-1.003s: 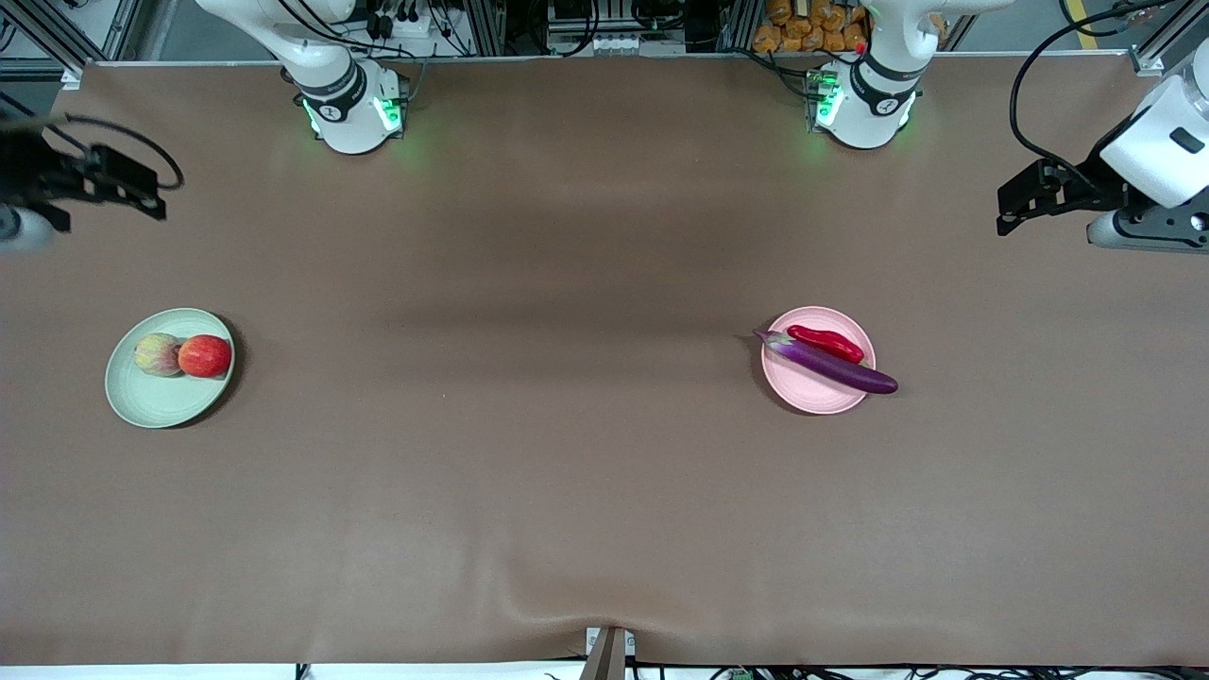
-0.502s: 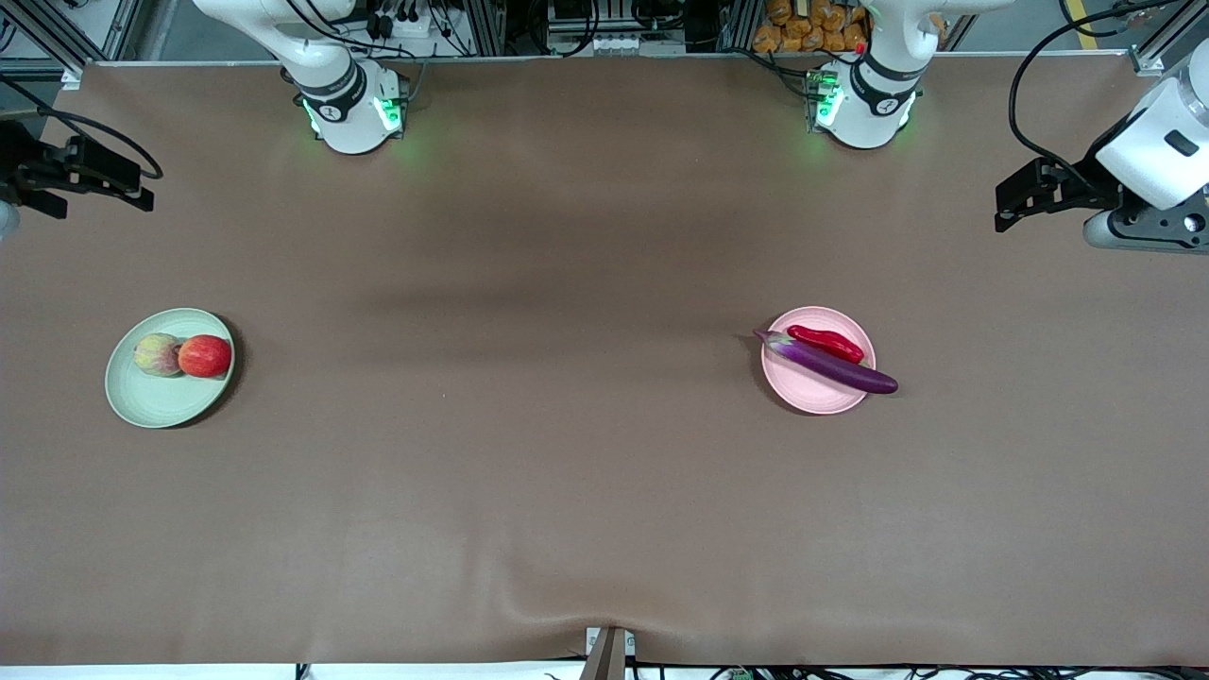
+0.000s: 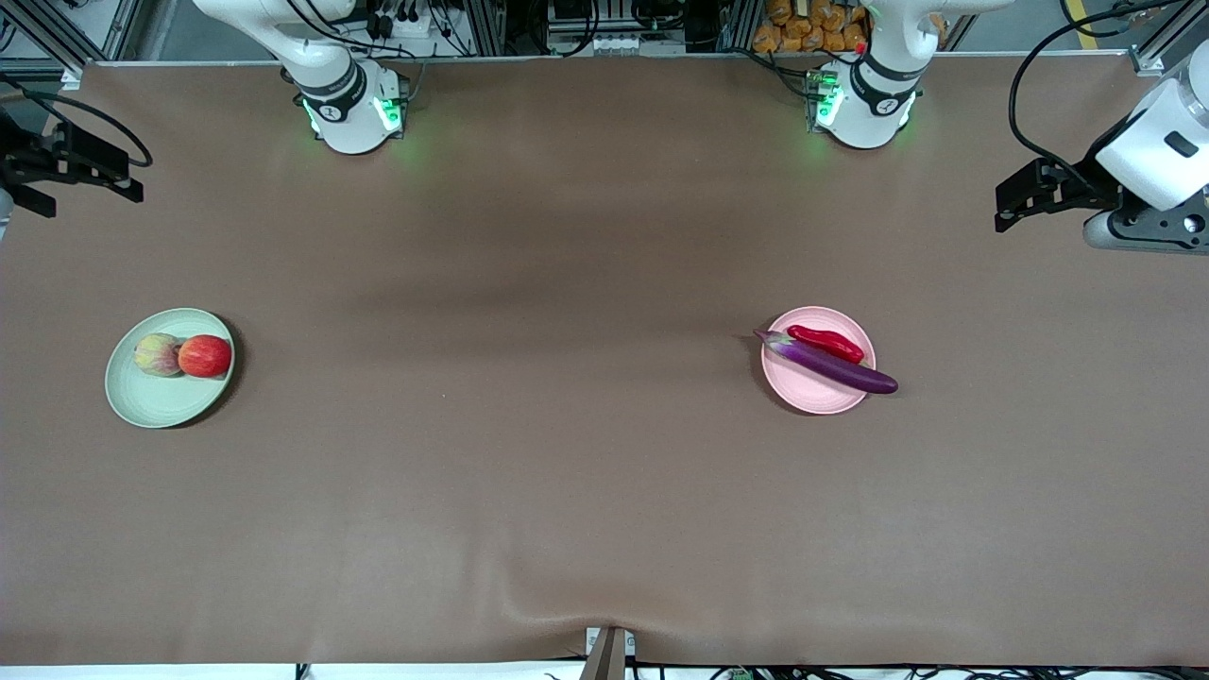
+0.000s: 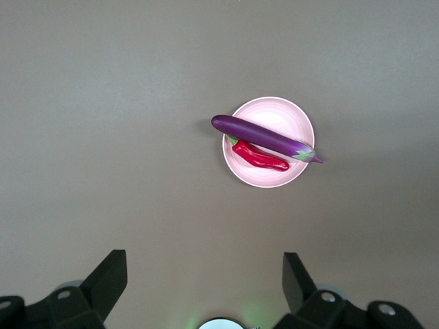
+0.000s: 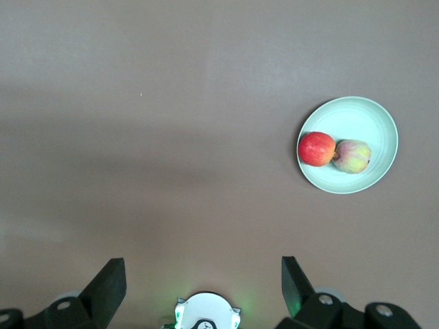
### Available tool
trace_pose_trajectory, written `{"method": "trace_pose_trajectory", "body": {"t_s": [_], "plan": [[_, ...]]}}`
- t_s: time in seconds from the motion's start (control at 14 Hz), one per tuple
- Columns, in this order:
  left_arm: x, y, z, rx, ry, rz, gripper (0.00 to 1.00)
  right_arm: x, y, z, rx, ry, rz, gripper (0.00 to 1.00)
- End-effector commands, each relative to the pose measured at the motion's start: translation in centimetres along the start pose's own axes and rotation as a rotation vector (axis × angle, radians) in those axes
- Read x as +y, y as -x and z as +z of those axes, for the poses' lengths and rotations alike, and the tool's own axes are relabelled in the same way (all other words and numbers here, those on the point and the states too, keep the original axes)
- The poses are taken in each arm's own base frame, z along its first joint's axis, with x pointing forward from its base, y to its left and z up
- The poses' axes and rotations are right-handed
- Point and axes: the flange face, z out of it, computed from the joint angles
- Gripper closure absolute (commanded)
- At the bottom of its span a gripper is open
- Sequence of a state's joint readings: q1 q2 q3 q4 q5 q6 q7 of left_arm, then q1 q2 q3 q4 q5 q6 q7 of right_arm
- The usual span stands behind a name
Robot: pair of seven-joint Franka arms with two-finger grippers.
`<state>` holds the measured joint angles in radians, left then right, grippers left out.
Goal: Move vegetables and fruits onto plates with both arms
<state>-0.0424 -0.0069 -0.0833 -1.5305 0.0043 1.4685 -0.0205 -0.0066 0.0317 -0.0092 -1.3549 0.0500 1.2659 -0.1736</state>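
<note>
Since a second ago, only the right gripper (image 3: 38,175) has shifted, drawing out toward the right arm's end of the bench (image 3: 567,425); everything on the brown bench lies as before.

Toward that end sits the pale green plate (image 3: 161,401), holding both fruits side by side and touching: the red fruit (image 3: 205,356) and the yellow-green fruit (image 3: 157,354). Toward the left arm's end sits the pale pink plate (image 3: 803,392). Across it lies the purple eggplant (image 3: 831,364), both its tips overhanging the rim, with the red chili pepper (image 3: 826,343) just beside it, farther from the front camera.

Both arms wait high above the bench ends; the left gripper (image 3: 1025,198) holds nothing.

Each wrist view shows what the front view does not: its gripper's jaws spread wide and empty, left (image 4: 206,274) and right (image 5: 204,274), looking down on the pink plate (image 4: 267,175) and green plate (image 5: 370,120).
</note>
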Motion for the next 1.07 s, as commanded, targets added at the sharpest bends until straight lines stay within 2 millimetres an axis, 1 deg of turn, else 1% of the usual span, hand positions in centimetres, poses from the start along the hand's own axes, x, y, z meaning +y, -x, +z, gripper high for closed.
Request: {"method": "trace_pose_trajectory", "body": {"t_s": [0.0, 0.21, 0.29, 0.43, 0.5, 0.57, 0.72, 1.0], "plan": [[0.1, 0.2, -0.3, 0.005, -0.001, -0.006, 0.00, -0.1, 1.8, -1.0, 0.034, 0.010, -0.030, 0.00], [1.0, 0.2, 0.0, 0.001, -0.030, 0.011, 0.00, -0.2, 2.8, -0.5, 0.049, 0.010, -0.028, 0.00], [1.0, 0.2, -0.1, 0.003, -0.030, 0.011, 0.00, -0.1, 3.0, -0.4, 0.049, 0.005, -0.026, 0.00], [1.0, 0.2, -0.1, 0.003, -0.030, 0.011, 0.00, -0.3, 3.0, -0.4, 0.046, 0.010, -0.036, 0.00], [0.9, 0.2, -0.1, 0.001, -0.030, 0.010, 0.00, -0.4, 2.9, -0.4, 0.048, 0.015, -0.077, 0.00], [0.9, 0.2, -0.1, 0.001, -0.030, 0.008, 0.00, 0.0, 2.9, -0.3, 0.047, 0.015, -0.116, 0.00], [0.9, 0.3, -0.1, 0.003, -0.030, 0.008, 0.00, 1.1, 3.0, -0.3, 0.046, 0.011, -0.117, 0.00], [0.9, 0.2, -0.1, 0.003, -0.030, 0.008, 0.00, 1.3, 3.1, -0.3, 0.046, 0.011, -0.112, 0.00]]}}
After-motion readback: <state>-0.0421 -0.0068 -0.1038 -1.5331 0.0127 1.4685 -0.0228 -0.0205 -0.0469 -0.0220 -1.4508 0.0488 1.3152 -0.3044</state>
